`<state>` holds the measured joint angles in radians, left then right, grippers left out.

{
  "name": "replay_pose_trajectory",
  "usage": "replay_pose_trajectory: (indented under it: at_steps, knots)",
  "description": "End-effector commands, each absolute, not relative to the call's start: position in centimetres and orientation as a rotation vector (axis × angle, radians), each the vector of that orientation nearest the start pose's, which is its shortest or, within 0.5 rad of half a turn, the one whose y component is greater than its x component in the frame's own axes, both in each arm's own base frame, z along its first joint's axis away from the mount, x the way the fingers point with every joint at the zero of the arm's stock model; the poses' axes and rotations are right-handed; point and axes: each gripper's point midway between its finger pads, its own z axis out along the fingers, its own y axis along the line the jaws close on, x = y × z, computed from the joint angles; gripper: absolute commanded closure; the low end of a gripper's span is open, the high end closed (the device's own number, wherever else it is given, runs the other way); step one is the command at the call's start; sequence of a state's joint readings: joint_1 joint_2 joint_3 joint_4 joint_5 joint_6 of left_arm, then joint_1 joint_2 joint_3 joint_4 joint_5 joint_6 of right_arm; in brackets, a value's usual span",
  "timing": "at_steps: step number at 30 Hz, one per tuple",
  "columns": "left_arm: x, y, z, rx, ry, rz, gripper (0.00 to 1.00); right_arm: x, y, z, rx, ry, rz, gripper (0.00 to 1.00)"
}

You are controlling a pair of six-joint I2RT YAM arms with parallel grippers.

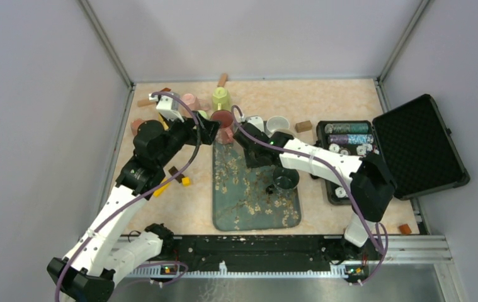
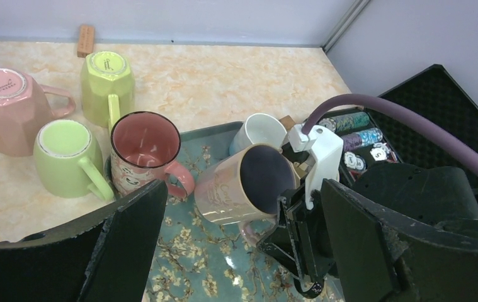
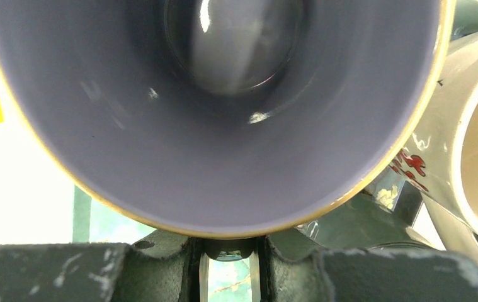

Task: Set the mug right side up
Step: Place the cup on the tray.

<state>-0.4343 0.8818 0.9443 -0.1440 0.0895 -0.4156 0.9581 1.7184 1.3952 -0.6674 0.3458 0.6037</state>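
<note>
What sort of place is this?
Likely a lab test cell: plain grey partition walls enclose the table, with upside-down mugs, a floral tray and a poker-chip case set out as props.

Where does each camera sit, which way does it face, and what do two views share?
Top external: above and behind the arm bases, looking down on the table; both arms show.
Left wrist: on the left arm, facing the tilted mug at the flowered tray; its own open jaws frame the view, and the right arm's jaws show too.
Right wrist: on the right arm, looking into that mug's dark inside; its own jaws grip the handle.
Shared: both wrist views show the mug.
</note>
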Motion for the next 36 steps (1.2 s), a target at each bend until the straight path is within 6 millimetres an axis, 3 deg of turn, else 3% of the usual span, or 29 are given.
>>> replay_pose_trajectory:
  at_steps: [1, 36]
  knots:
    - [29.3, -17.1, 35.4, 0.113, 1.642, -0.71, 0.01, 29.4, 34.7, 17.1, -0.23, 2.329, 0.332, 1.0]
    - [30.3, -18.5, 32.8, 0.162, 1.706, -0.736, 0.02, 31.2, 34.2, 12.5, -0.219, 2.427, 0.266, 1.0]
